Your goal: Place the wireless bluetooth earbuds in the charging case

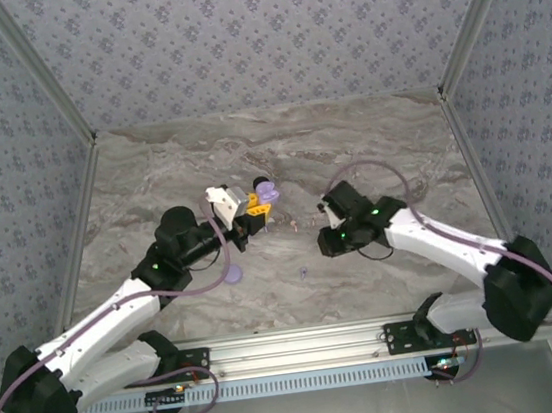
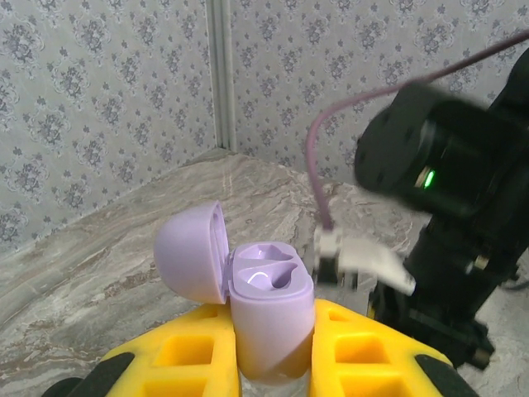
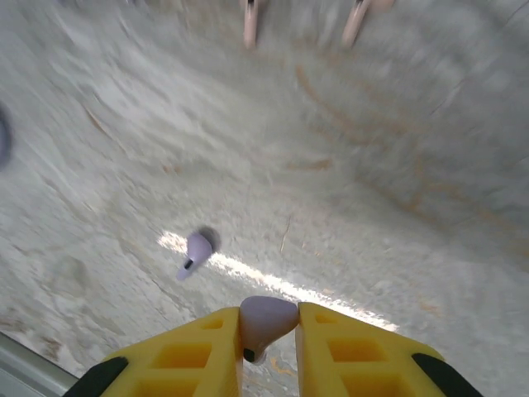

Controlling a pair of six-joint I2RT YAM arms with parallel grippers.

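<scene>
Lilac, rounded plastic charging case (image 2: pixel 271 314) sat clamped between the yellow fingers of the left gripper (image 2: pixel 273 356), upright, its domed lid (image 2: pixel 192 252) hinged open to the left. The case wells faced up; whether either held anything could not be told, just a pale glint inside. In the top view the same charging case (image 1: pixel 266 188) was held above the grey marbled table (image 1: pixel 368 135), near its middle, with the left arm reaching in from the lower left. The right gripper (image 3: pixel 269 327) was closed on a tiny lilac stemmed earbud (image 3: pixel 268 313), pinched between its two yellow fingers, rounded bud part up and a dark tip at the bottom. It hung above the table, apart from the case. A second lilac earbud (image 3: pixel 195 251) lay loose on the table, on its side, just beyond and left of the held one in the right wrist view, beside a bright strip of light. The top view showed that loose earbud (image 1: pixel 304 270) as a speck between the two arms, nearer the bases than either gripper. Two pale pinkish stems (image 3: pixel 250 25) at the far edge of the right wrist view were too blurred to name. The right arm's black wrist (image 2: pixel 438 165), with a green light on it, showed to the right of the case in the left wrist view, close but not touching.
</scene>
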